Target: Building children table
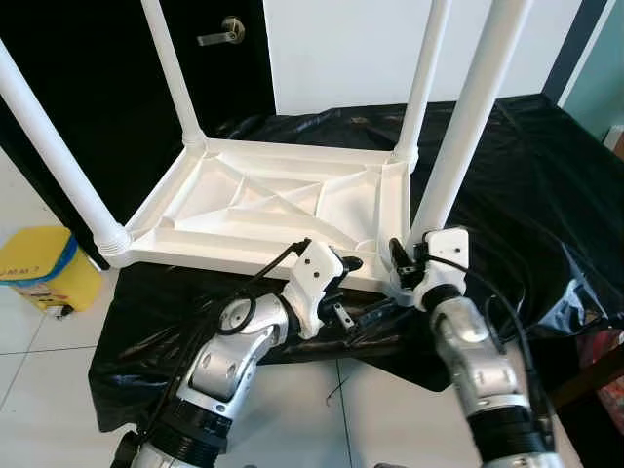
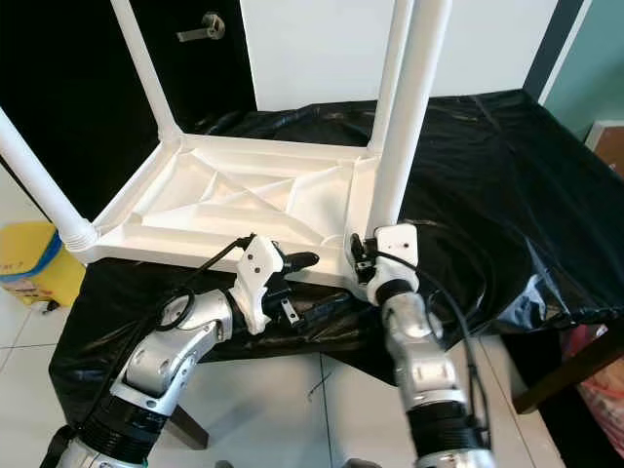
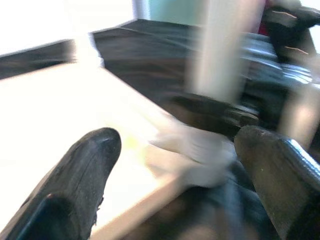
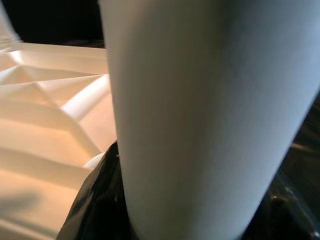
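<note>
A white plastic children's table (image 1: 283,200) lies upside down on a black-covered surface. Three white legs stand up from its corners: near left (image 1: 49,146), far left (image 1: 174,73) and far right (image 1: 424,78). A fourth leg (image 1: 468,117) stands tilted at the near right corner. My right gripper (image 1: 414,255) is shut on the foot of this leg, and in the right wrist view the leg (image 4: 200,110) sits between the black fingers (image 4: 95,205). My left gripper (image 1: 343,288) is open and holds nothing. It hovers at the table's near edge, just left of that corner.
The black sheet (image 1: 526,175) drapes over the support and hangs off its front edge. A yellow bin (image 1: 39,268) stands on the white tiled floor at the left. A black door with a handle (image 1: 219,34) is behind the table.
</note>
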